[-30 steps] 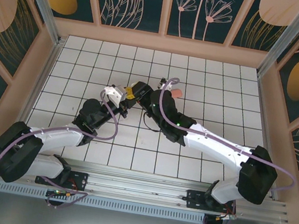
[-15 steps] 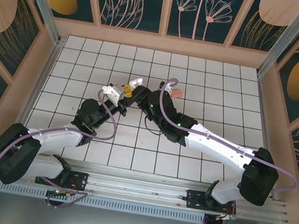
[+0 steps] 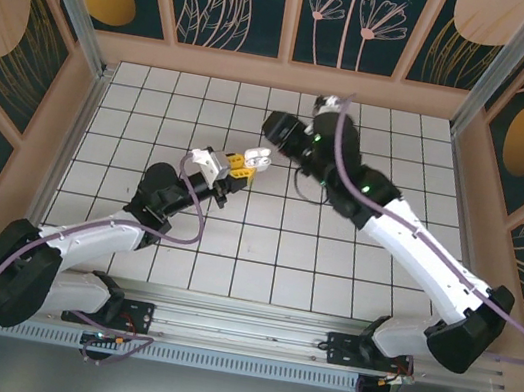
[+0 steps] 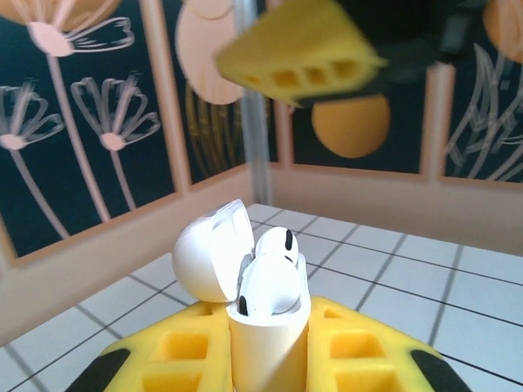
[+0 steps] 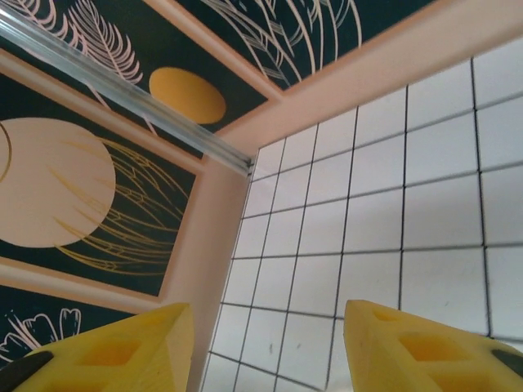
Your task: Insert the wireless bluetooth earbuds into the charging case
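Two arms meet over the middle of the white-tiled table (image 3: 404,140) as I watch from the overhead camera. The left arm reaches in from the near left corner. The left gripper (image 3: 240,165) is clamped on the white charging case (image 3: 259,158), with the case's free end pointing right and away. The right arm stretches from the near right corner toward the far wall. The right gripper (image 3: 274,125) hangs just beyond the case, near it but apart from it.

From the left wrist camera, I see the case (image 4: 265,351) standing upright between the left gripper's two yellow fingers (image 4: 176,355), pinched on both sides. Its lid (image 4: 206,255) is flipped open to the left. Two white earbuds (image 4: 274,286) sit in the case, one behind the other, their rounded heads rising above the rim. The right gripper's yellow finger (image 4: 298,53) hangs blurred above the case, apart from it.

From the right wrist camera, the right gripper (image 5: 270,347) is released, its two yellow fingers (image 5: 425,347) standing wide apart with nothing between them. Past them I see white tiles, the peach-coloured kerb (image 5: 212,245) and the dark leaf-patterned wall panels (image 5: 98,188).
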### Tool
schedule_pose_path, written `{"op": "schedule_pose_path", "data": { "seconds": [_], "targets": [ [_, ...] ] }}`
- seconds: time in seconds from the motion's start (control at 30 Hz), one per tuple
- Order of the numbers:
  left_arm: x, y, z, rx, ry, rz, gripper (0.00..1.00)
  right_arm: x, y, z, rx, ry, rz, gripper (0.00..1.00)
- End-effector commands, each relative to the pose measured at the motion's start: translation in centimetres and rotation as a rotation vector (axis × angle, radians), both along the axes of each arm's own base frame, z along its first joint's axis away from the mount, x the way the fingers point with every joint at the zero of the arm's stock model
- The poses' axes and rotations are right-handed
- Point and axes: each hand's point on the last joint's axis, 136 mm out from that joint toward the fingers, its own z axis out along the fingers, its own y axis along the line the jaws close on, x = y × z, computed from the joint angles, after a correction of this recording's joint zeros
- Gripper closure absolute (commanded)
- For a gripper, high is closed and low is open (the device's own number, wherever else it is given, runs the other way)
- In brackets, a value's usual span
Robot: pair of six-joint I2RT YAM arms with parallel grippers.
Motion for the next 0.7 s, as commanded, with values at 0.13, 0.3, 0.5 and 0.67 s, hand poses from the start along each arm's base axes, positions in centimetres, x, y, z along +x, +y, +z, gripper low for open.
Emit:
{"op": "schedule_pose_path", "data": {
  "seconds": [0.13,0.3,0.5,0.67],
  "targets": [
    [-2.8,-2.0,1.2,0.013,-0.014,-0.21,1.0,-1.4,2.4,-2.9,-0.12,0.084,0.319,0.49],
    [-3.0,-2.1,1.9,-0.001,-0.008,-0.225,1.0,-2.2,3.2,-4.2,-0.109,0.131,0.381,0.5],
    [-2.6,-2.0,2.3,-0.02,0.003,-0.203,1.0,-3.8,3.3,-4.8,-0.062,0.162,0.429,0.52],
    [-1.8,-1.9,2.4,-0.037,0.028,-0.173,1.0,-5.6,3.0,-4.6,-0.018,0.181,0.445,0.52]
  ]
}}
